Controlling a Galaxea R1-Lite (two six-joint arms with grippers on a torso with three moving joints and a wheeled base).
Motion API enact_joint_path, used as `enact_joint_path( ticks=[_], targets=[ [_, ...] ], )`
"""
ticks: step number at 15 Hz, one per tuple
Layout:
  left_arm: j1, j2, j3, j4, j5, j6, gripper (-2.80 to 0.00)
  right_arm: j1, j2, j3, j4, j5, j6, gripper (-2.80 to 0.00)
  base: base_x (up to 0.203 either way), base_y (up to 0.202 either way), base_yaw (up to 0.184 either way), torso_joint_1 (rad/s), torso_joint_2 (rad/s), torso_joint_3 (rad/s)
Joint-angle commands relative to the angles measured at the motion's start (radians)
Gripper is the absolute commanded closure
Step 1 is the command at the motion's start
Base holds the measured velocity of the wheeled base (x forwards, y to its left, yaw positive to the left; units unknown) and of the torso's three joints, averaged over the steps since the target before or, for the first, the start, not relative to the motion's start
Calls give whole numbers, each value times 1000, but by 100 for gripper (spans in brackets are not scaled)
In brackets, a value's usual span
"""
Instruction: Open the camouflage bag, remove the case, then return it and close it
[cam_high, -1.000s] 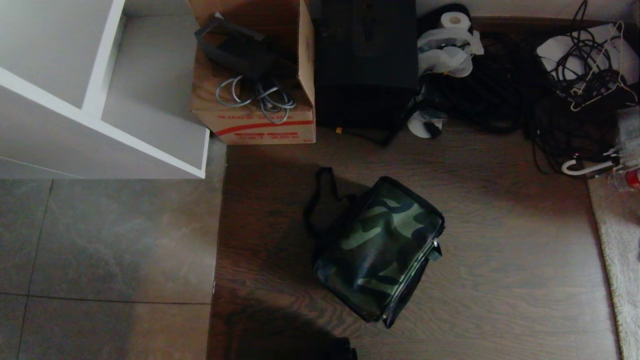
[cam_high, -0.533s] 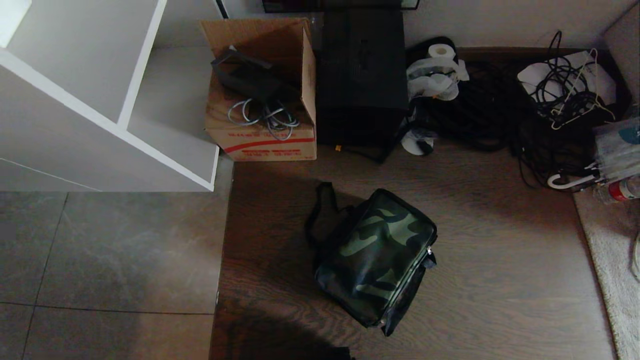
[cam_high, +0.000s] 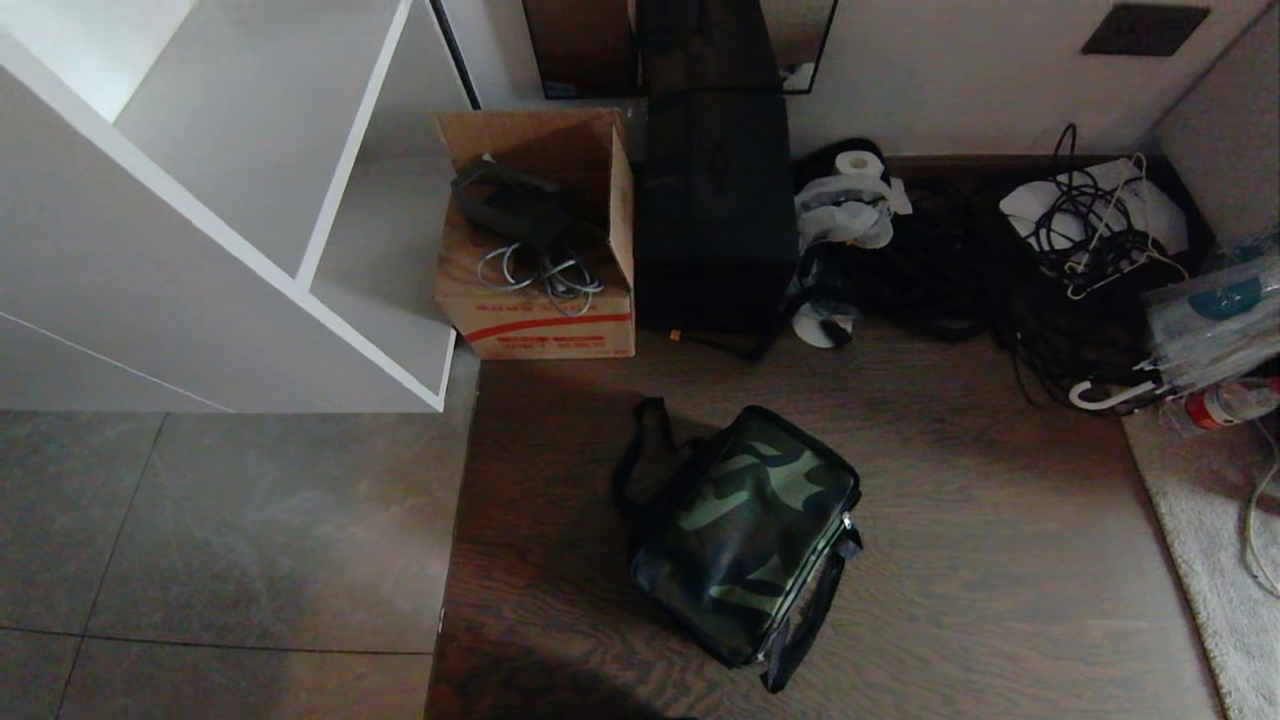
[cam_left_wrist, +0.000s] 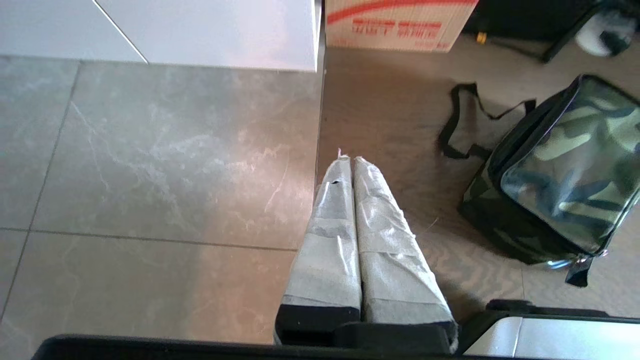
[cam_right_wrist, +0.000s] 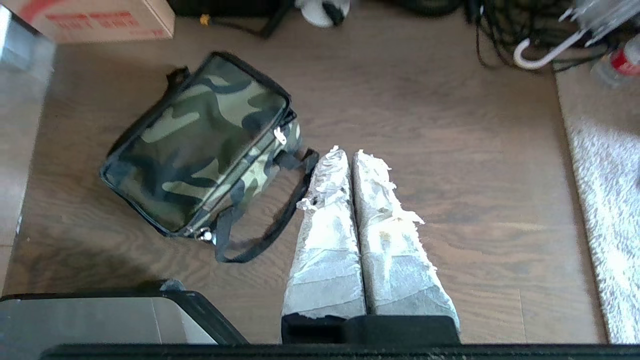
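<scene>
Head view: the camouflage bag (cam_high: 745, 535) sits on dark wood flooring, near the middle and toward the bottom of the picture. Its lid is down and the zip looks closed, so the case inside cannot be seen. The bag lies on a diagonal, its long axis running from upper right to lower left. Its black strap (cam_high: 640, 450) loops out from the upper left corner, and a second length trails off the lower right corner. Behind the bag, against the wall, stand a cardboard box (cam_high: 540, 330) with a red stripe and a tall black box (cam_high: 715, 210). A white shelf (cam_high: 250, 250) fills the upper left. Neither arm shows here.

Left wrist view: the left gripper (cam_left_wrist: 352, 160) hangs over the seam between grey tile and wood, its two taped fingers pressed together and holding nothing. The bag (cam_left_wrist: 560, 170) lies off to one side, well apart from the fingertips.

Right wrist view: the right gripper (cam_right_wrist: 348, 152) hangs above bare wood with its taped fingers pressed together, also empty. The bag (cam_right_wrist: 200, 145) lies just beside it, and the strap (cam_right_wrist: 270, 220) curls close to the fingers. A white zip pull (cam_right_wrist: 278, 135) shows on the bag's side facing this gripper.

Judging from these views, the right gripper is the nearer one to the zip.
</scene>
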Motion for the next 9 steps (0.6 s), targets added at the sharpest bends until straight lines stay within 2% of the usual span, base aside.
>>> enact_joint_path(
  ticks=[1,9],
  targets=[
    [0,2,0,0,0,0,0,1,3,0,0,0,0,0,0,0,0,-2,2,207],
    [0,2,0,0,0,0,0,1,3,0,0,0,0,0,0,0,0,3,1,200]
  ],
)
